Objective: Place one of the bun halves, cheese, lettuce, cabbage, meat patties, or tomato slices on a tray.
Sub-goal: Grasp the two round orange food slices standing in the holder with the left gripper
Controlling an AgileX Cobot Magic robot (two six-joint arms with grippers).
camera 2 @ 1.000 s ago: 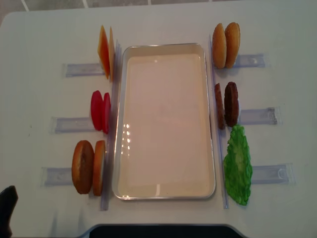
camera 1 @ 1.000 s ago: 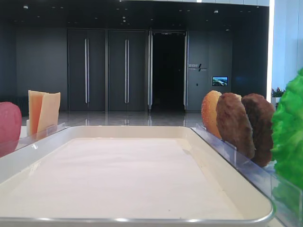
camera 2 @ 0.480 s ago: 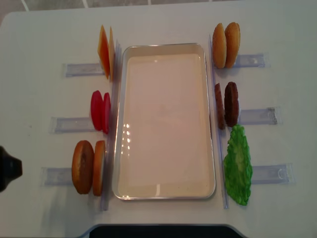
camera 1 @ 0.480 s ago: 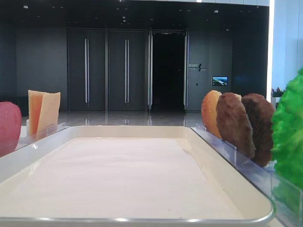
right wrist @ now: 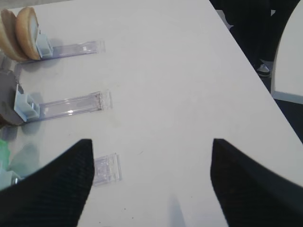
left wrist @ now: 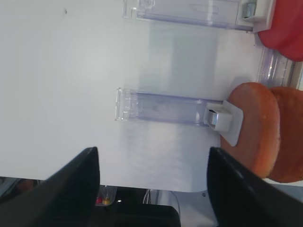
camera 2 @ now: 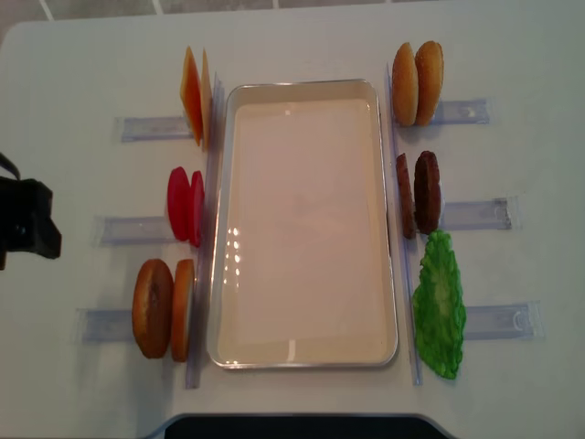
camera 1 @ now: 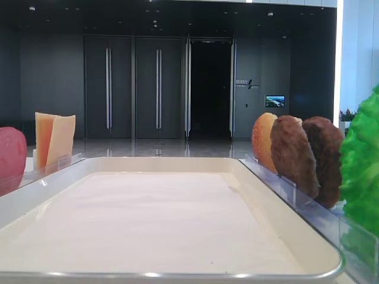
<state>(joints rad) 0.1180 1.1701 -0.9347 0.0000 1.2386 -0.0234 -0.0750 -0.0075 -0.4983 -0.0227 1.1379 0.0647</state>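
Note:
The cream tray (camera 2: 306,85) lies mid-table with nothing on it. To its left stand cheese (camera 2: 194,96), tomato slices (camera 2: 186,206) and bun halves (camera 2: 183,309) in racks. Meat patties (camera 2: 426,192) and lettuce (camera 2: 441,306) stand to its right. My left gripper (left wrist: 154,189) is open and holds nothing. It hovers over the table's left side, left of the bun halves (left wrist: 255,127). The left arm (camera 2: 26,229) shows at the far left. My right gripper (right wrist: 151,184) is open over bare table, right of the racks.
Two more buns (camera 2: 418,82) stand in a rack at the far right corner. Clear plastic racks (camera 2: 137,229) stick out sideways on both sides of the tray. One rack (left wrist: 165,106) lies just ahead of the left gripper. The table's right edge (right wrist: 246,61) is close.
In the overhead view the left arm has moved from the front-left corner farther up the left edge, level with the tomato slices. Nothing else has moved.

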